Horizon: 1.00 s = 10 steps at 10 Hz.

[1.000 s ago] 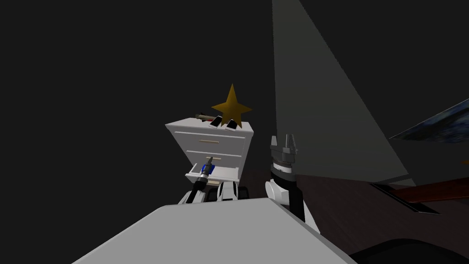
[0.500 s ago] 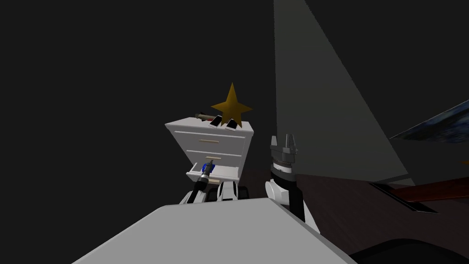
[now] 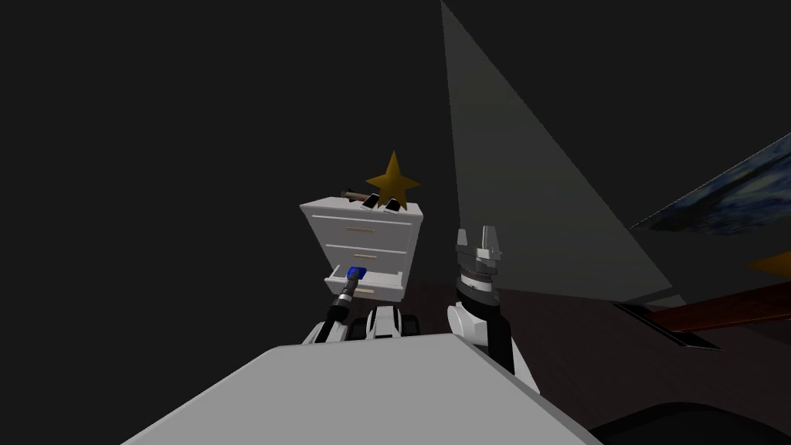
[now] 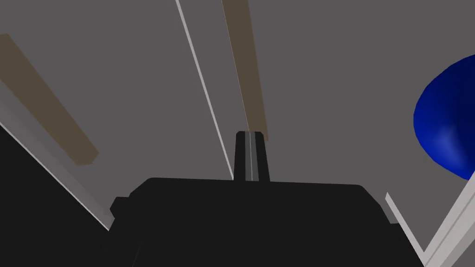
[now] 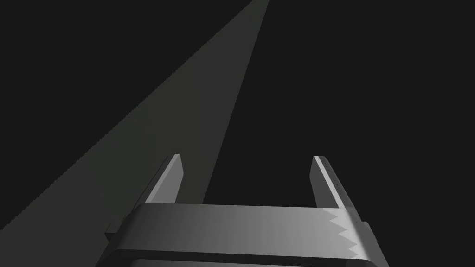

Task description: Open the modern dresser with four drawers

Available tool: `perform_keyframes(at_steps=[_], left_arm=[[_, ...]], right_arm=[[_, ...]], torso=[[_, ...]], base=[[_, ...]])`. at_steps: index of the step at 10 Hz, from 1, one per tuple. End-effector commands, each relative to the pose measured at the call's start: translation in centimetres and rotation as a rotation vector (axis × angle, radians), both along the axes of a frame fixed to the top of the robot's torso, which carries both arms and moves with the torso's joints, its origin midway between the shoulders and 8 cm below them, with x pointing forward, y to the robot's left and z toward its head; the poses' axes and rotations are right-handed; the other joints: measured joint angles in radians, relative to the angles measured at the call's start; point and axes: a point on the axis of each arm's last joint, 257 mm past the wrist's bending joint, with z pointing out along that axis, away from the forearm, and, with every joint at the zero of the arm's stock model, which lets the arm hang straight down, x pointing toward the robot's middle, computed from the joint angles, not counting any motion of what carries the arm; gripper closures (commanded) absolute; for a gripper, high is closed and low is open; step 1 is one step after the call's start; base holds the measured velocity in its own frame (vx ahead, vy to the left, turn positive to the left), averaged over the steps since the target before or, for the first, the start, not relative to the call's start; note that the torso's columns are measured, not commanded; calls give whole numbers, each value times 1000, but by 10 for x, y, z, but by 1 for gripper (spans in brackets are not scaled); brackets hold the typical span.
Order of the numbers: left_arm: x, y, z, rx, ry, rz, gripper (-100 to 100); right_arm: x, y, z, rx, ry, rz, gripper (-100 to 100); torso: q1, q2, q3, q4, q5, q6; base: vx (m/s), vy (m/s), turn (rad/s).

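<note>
Dresser [image 3: 363,224]: white, third drawer [image 3: 382,283] pulled out, blue object [image 4: 445,120] inside
Left pincer [image 4: 250,139]: fingers pressed together, at open drawer
Right pincer [image 5: 247,157]: fingers apart, raised beside dresser

You have a white dresser [image 3: 363,232] with tan strip handles [image 3: 361,229]; in the left wrist view its fronts read mid grey. A mustard-gold star [image 3: 392,181] sits at twelve o'clock on its top. The object [image 3: 356,272] in the pulled-out drawer [image 3: 386,287] is deep blue with a paler sheen. At three o'clock from the dresser, a picture [image 3: 726,193] shows dark blue swirls with pale flecks. The floor [image 3: 587,348] is dark reddish brown. Your left gripper [image 4: 250,134] looks black with a light stripe; your right gripper [image 5: 247,156] is grey.
</note>
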Motion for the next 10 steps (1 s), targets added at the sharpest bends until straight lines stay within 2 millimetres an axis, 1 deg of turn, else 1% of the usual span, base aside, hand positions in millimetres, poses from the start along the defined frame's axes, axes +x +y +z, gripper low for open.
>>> perform_keyframes(at_steps=[1,2,4,5,6,8,9,10], left_arm=[[2,16,2,47,-3,-10,-100],[10,18,7,54,-5,-10,-100],[19,20,10,62,0,-10,-100],[22,18,11,55,5,-7,-100],[25,7,11,23,11,-1,-100],[27,-3,11,-4,13,3,-100],[26,1,10,6,13,2,-100],[26,0,10,5,13,2,-100]], right_arm=[[0,0,0,0,0,0,0],[0,0,0,0,0,0,0],[0,0,0,0,0,0,0],[0,0,0,0,0,0,0],[0,0,0,0,0,0,0],[0,0,0,0,0,0,0],[0,0,0,0,0,0,0],[0,0,0,0,0,0,0]], torso=[[0,-2,-2,-1,0,0],[0,0,-1,0,0,0],[-2,2,1,0,-1,0],[0,4,2,1,0,0],[1,7,4,2,0,0],[1,11,7,3,0,0],[1,11,6,3,0,0],[1,9,5,2,0,0]], base=[[19,-5,-2],[102,-30,-20],[150,-40,-14],[143,-24,-12],[92,-23,-7],[32,-8,-2],[0,0,0],[0,0,0]])
